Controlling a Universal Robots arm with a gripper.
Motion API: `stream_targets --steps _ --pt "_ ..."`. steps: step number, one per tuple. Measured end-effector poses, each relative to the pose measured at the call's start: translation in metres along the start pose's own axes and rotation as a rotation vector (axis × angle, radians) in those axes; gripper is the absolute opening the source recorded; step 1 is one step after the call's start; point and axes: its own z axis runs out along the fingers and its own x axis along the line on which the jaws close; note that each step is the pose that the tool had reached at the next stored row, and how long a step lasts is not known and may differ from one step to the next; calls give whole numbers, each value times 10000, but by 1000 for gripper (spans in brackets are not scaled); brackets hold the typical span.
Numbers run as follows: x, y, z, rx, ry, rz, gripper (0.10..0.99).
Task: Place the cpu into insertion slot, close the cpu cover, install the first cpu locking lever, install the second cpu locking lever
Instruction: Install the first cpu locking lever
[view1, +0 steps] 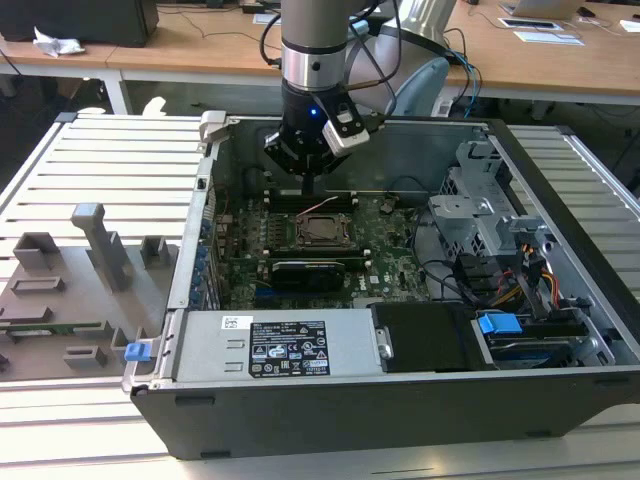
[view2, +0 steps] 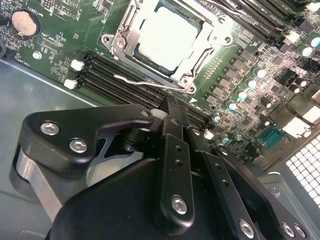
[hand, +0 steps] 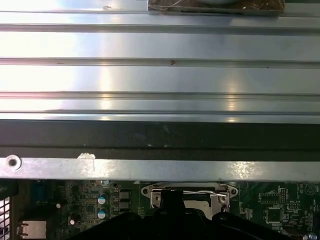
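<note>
One cpu (view2: 167, 39) seated, just beyond gripper (view2: 172, 117).

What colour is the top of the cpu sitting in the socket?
Dull silver-grey; the cpu shows best in the second wrist view.

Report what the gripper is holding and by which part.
Nothing: the gripper is shut and empty; the cpu lies in the insertion slot.
</note>
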Motion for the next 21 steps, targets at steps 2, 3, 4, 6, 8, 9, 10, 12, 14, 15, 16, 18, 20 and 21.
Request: stream_targets --steps 2,3,4,6,8,9,10,12,14,15,16,18,20,21 --pt "0 0 12 0 0 0 106" --pt "0 0 20 0 -1 0 106" --pt "0 0 26 0 0 0 106" --pt "0 0 35 -1 -1 0 106" --pt "1 0 47 0 -1 0 106" --pt "1 0 51 0 -1 0 106" --pt "1 0 54 0 -1 0 106" --pt "1 -1 65 0 0 0 106" --pt "1 -1 89 0 -1 -1 106" --pt "1 -1 103 -1 -1 0 106" --pt "1 -1 111 0 -1 0 106" --pt "2 -1 129 0 0 -1 106" --pt "3 -1 163 0 0 0 106" --pt "3 -2 187 -1 -1 0 106"
